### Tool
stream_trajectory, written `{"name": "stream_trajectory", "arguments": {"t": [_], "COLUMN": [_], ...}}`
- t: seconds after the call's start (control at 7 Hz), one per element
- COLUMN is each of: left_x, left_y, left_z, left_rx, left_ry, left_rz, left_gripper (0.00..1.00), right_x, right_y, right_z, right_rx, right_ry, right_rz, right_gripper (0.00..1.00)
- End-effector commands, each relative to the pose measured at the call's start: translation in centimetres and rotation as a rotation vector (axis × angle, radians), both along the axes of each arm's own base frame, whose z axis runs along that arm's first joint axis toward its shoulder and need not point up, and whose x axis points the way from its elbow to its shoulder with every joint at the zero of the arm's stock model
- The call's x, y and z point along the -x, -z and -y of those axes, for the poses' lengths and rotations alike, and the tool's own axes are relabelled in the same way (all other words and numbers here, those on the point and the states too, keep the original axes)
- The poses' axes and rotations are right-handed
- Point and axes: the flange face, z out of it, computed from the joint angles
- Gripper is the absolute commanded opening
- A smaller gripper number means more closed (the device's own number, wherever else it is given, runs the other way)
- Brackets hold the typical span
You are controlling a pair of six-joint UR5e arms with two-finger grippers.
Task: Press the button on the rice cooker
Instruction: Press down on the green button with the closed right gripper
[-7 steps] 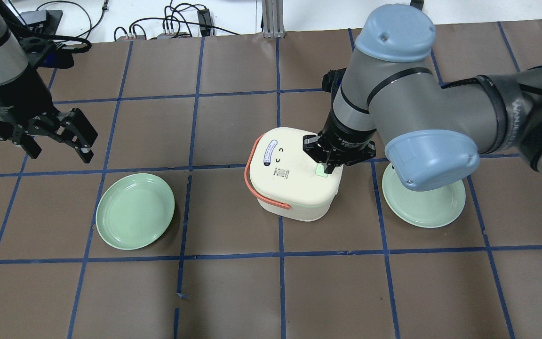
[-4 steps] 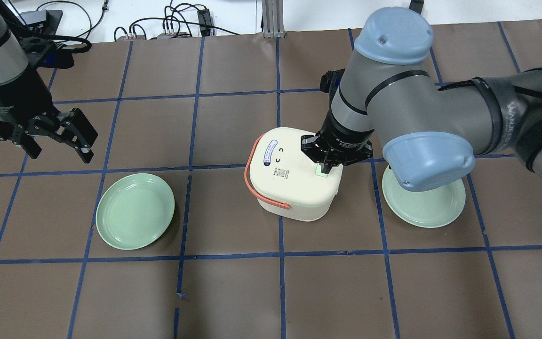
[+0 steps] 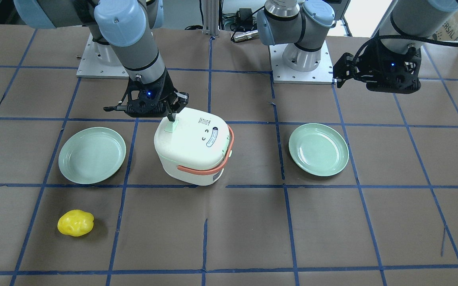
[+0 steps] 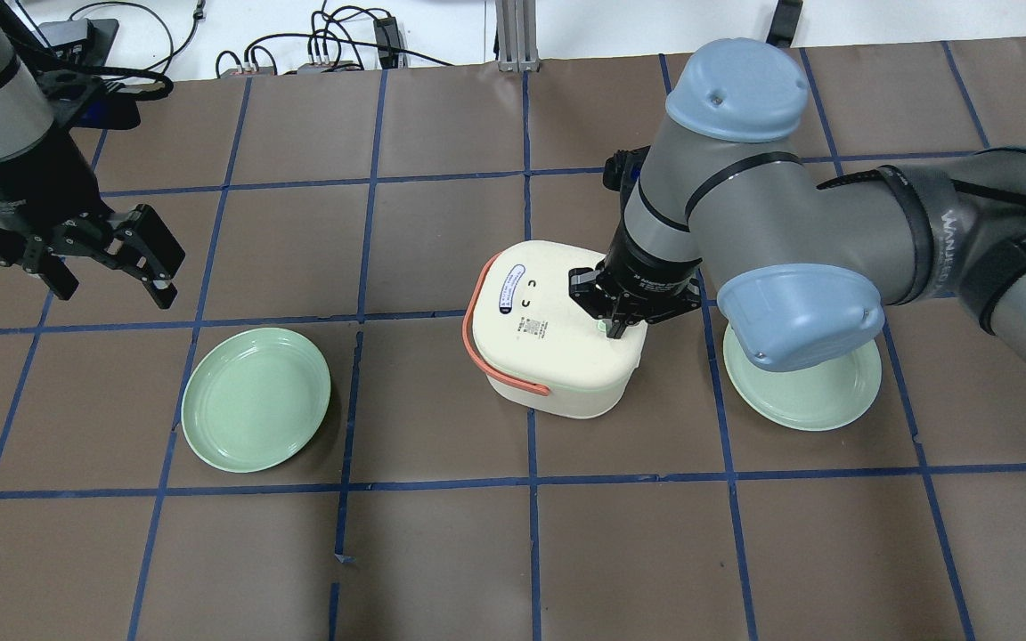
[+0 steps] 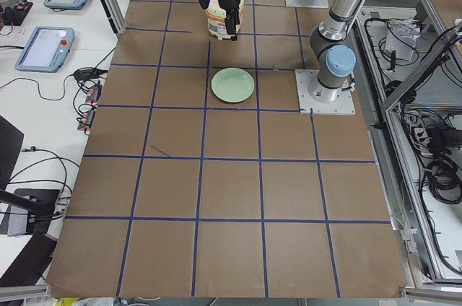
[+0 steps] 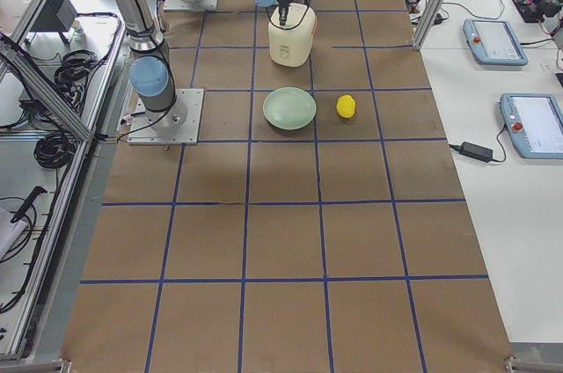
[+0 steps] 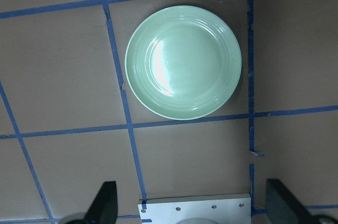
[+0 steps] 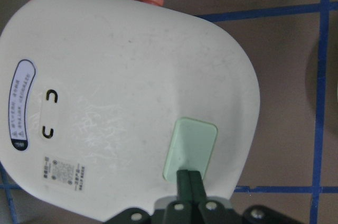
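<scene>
The white rice cooker (image 4: 557, 338) with its coral handle band stands mid-table, lid closed; it also shows in the front view (image 3: 193, 147) and the right wrist view (image 8: 121, 92). The pale mint button (image 8: 191, 145) sits near the lid's edge on my right side and shows in the front view (image 3: 171, 127). My right gripper (image 4: 615, 331) is shut, pointing straight down, its paired fingertips (image 8: 189, 179) on the button's near end; it also shows in the front view (image 3: 170, 118). My left gripper (image 4: 112, 280) is open and empty, hovering far left.
One mint-green plate (image 4: 255, 399) lies left of the cooker, below my left gripper, and shows in the left wrist view (image 7: 183, 61). Another plate (image 4: 802, 392) lies right of the cooker, partly under my right arm. A yellow object (image 3: 75, 223) lies near the front edge.
My right gripper has stayed nearly in place over the button, which it now mostly covers in the overhead view. The left arm has not moved.
</scene>
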Motion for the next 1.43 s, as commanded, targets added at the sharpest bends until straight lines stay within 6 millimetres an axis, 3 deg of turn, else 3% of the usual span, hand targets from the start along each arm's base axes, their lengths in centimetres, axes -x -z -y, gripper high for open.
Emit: {"name": "stream_trajectory", "arguments": {"t": [0.0, 0.43, 0.57, 0.71, 0.86, 1.14, 1.29], "left_x": [0.0, 0.0, 0.0, 0.0, 0.0, 0.0, 0.0], "left_y": [0.0, 0.0, 0.0, 0.0, 0.0, 0.0, 0.0], "left_z": [0.0, 0.0, 0.0, 0.0, 0.0, 0.0, 0.0], "left_rx": [0.000, 0.000, 0.000, 0.000, 0.000, 0.000, 0.000], "left_ry": [0.000, 0.000, 0.000, 0.000, 0.000, 0.000, 0.000], "left_rz": [0.000, 0.000, 0.000, 0.000, 0.000, 0.000, 0.000], "left_gripper": [1.00, 1.00, 1.00, 1.00, 1.00, 1.00, 1.00], "right_x": [0.0, 0.0, -0.1, 0.1, 0.0, 1.0, 1.6], "right_y": [0.3, 0.5, -0.2, -1.4, -3.3, -9.5, -10.4], "right_z": [0.2, 0.1, 0.5, 0.6, 1.8, 5.1, 6.9], "right_rx": [-0.002, -0.007, 0.005, 0.024, 0.063, 0.134, 0.137], "right_ry": [-0.005, -0.003, 0.010, 0.016, 0.026, 0.038, 0.039], "right_rz": [0.000, 0.000, -0.004, -0.012, -0.005, -0.062, -0.088], "right_gripper": [0.09, 0.09, 0.15, 0.27, 0.52, 0.82, 0.87]}}
